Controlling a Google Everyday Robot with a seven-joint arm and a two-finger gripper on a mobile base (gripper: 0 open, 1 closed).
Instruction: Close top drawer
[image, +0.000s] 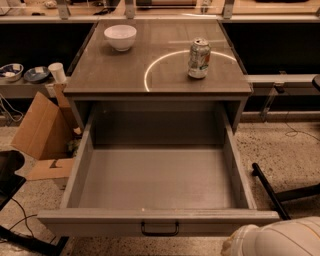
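End effector unseen, arm (282, 239) by top drawer (157, 180)

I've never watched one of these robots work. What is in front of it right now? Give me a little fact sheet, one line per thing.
top drawer: pulled wide open, nothing inside
handle: dark, at the centre of the drawer's front
bowl: white, on the cabinet top, back left
can: upright on the cabinet top, right side
cardboard box: on the floor, left of the cabinet
arm: white, bottom right corner, near the drawer's front
gripper: not in view
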